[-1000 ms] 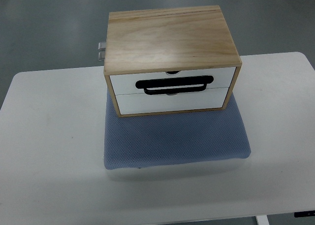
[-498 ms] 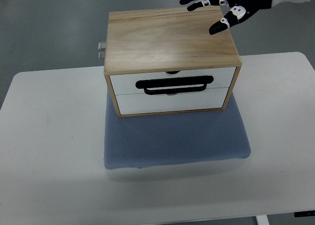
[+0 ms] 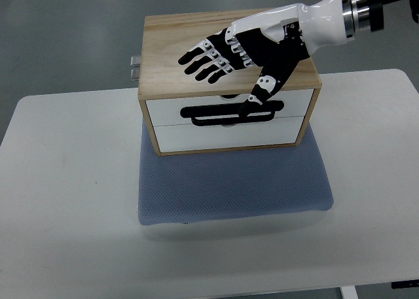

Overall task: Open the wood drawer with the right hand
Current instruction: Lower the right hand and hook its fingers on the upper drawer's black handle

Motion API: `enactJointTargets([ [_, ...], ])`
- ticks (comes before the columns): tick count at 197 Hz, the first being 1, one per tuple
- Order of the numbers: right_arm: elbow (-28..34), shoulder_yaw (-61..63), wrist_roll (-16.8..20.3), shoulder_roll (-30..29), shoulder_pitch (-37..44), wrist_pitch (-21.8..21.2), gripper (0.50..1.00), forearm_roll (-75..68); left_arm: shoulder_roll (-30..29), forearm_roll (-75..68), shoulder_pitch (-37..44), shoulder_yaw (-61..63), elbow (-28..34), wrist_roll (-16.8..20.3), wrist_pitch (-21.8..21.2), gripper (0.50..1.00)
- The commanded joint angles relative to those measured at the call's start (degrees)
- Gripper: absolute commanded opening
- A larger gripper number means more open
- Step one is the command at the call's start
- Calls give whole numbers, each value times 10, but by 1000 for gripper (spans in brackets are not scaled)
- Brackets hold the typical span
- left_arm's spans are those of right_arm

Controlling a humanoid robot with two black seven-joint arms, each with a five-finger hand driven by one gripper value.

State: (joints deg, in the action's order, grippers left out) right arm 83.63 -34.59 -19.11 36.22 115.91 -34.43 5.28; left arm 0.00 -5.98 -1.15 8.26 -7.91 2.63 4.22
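A wooden box [image 3: 196, 34] with two white drawer fronts stands on a blue-grey mat [image 3: 232, 184]. The upper drawer [image 3: 167, 109] carries a black loop handle [image 3: 216, 116]; both drawers look shut. My right hand [image 3: 226, 67] comes in from the upper right, black and white, with its fingers spread flat above the box top and holding nothing. Its thumb [image 3: 258, 93] points down toward the right part of the handle. I cannot tell whether the thumb touches the handle.
The mat lies on a white table [image 3: 72, 201]. A small metal fitting [image 3: 135, 69] sticks out from the box's left rear. Grey floor shows beyond the table's far edge.
My right hand has come into view from the upper right and moved down and left, from behind the box to over its top and front.
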Motion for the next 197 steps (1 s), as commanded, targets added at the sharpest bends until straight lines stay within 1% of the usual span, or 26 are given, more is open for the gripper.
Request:
enactJointTargets([
  [1,4,-6,2,-20,-1,11,952,0,0,0,0,0,0,-1,0,1000],
  [49,4,-7,4,-63,-9,38,952,1,0,0,0,0,0,0,0,1000],
  [78,4,-7,26,-85,-22,79,952,1,0,0,0,0,0,0,0,1000],
  [107,4,-7,37,-93,-44,107,952,1,0,0,0,0,0,0,0,1000],
  [138,4,-7,69,-97,-65,147,952,2,0,0,0,0,0,0,0,1000],
  [157,4,-7,86,-92,-66,154,952,3,0,0,0,0,0,0,0,1000],
  [197,3,-7,101,-86,-70,178,952,6,0,0,0,0,0,0,0,1000],
])
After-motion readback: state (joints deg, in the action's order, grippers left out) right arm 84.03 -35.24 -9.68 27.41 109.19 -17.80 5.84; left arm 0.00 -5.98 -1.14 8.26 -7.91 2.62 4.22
